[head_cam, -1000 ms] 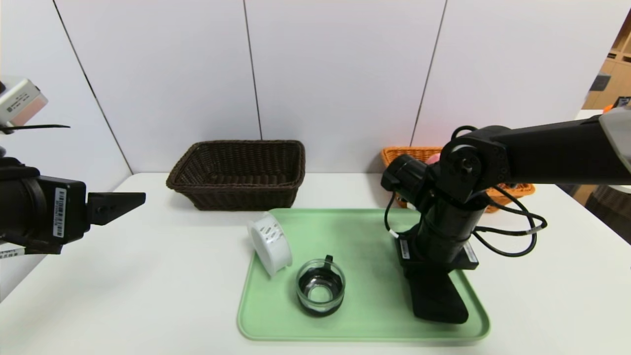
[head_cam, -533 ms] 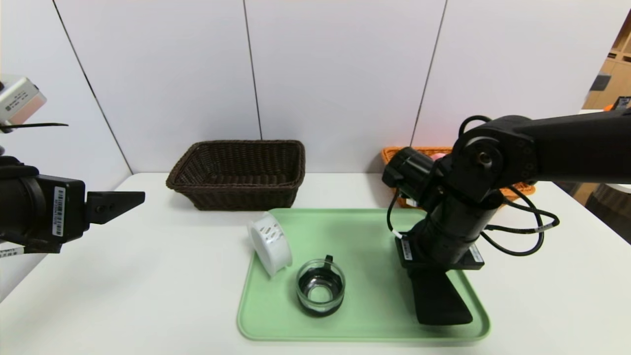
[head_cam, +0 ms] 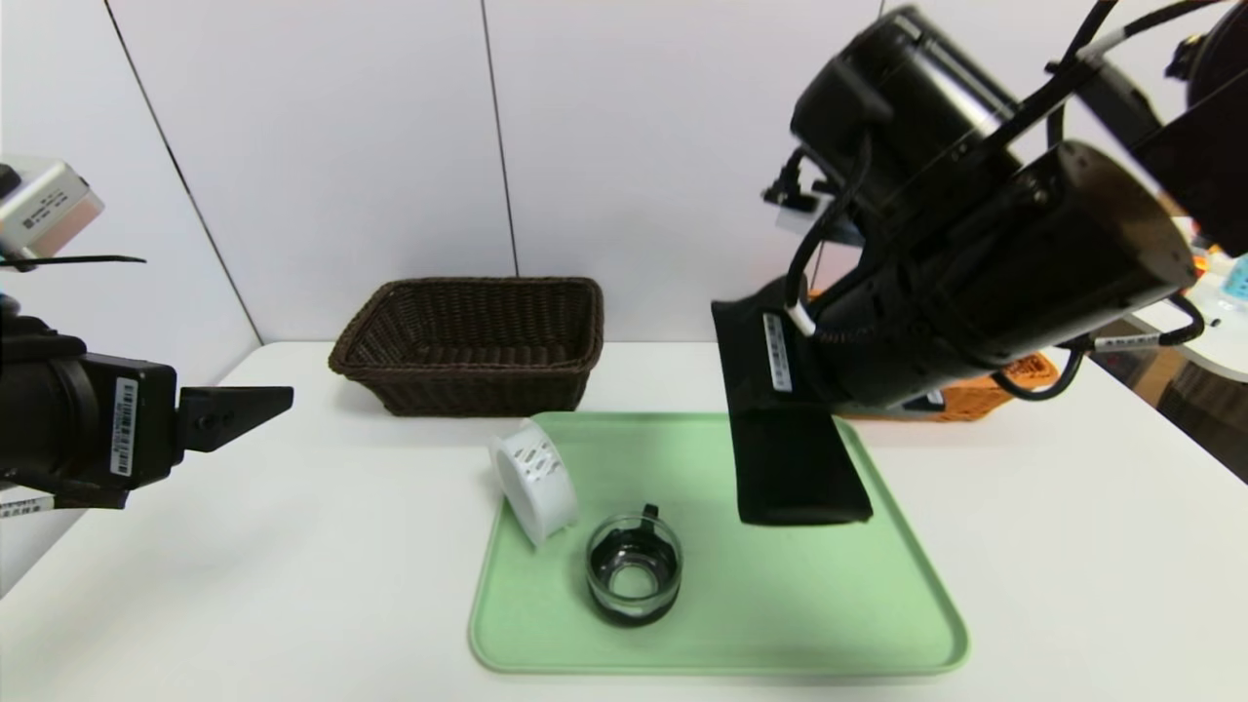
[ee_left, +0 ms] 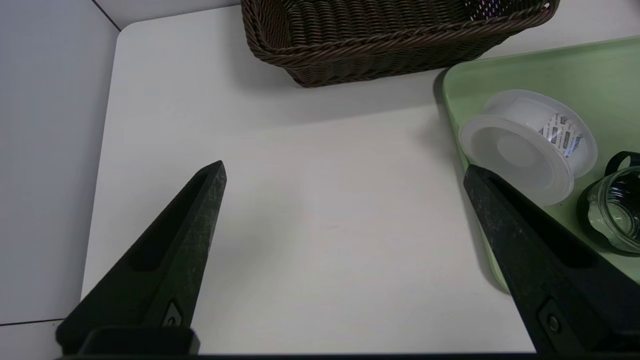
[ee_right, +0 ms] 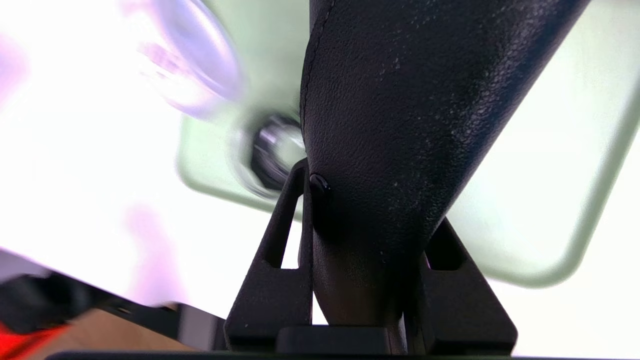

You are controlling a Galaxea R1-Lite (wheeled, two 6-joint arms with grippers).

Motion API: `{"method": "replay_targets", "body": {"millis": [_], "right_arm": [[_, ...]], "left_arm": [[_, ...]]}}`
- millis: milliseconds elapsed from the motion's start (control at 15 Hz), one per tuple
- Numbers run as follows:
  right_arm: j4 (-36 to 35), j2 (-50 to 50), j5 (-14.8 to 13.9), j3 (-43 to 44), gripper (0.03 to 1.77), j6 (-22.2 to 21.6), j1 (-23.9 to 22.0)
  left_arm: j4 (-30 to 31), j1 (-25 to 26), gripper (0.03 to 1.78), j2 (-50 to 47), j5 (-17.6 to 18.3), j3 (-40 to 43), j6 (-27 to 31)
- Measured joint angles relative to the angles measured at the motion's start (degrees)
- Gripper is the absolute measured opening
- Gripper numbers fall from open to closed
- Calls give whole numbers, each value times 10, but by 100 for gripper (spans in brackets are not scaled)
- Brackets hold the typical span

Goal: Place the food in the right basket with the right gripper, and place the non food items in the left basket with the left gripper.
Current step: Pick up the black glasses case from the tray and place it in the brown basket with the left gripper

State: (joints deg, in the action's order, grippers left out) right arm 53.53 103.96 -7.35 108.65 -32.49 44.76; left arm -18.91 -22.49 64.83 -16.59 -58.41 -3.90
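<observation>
While the right gripper (ee_right: 367, 200) is clamped on that pebbly black leathery case (head_cam: 795, 448), the left gripper's (ee_left: 345, 167) pointy fingers sit wide apart, beside the tray.

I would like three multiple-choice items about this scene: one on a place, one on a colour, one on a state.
1. Where is the glass cup?
A) in the dark brown basket
B) on the tray
C) on the floor

2. What colour is the tray?
A) green
B) red
C) blue

3. What is the state of the right gripper?
A) wide open and without any object
B) resting in the dark brown basket
C) closed on the black case

Answers:
1 B: the cup stands inside the tray's rim.
2 A: its surface is pale green.
3 C: the jaws press the case from both sides.
</observation>
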Motion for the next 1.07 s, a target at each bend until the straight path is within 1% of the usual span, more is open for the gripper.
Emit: {"method": "replay_targets", "body": {"millis": [133,400,533,600,867,933,1067], "right_arm": [[-58,-1,-12,25,48,9,0],[-146,0,-20,30,48,12,-1],[-236,11,-25,24,48,12,-3],[-294,23,-31,22,47,16,-5],[-517,94,-63,21,46,55,-11],[-556,112,-73,24,46,61,-12],[-587,143,-80,28,46,64,-13]], "left_arm": [[1,0,169,-1,-1,0,0],[1,0,169,-1,0,0,0],[0,0,169,0,0,1,0],[0,0,169,0,0,2,0],[-2,-1,169,-1,0,4,0],[-2,-1,169,-1,0,6,0],[0,-1,169,-1,1,11,0]]}}
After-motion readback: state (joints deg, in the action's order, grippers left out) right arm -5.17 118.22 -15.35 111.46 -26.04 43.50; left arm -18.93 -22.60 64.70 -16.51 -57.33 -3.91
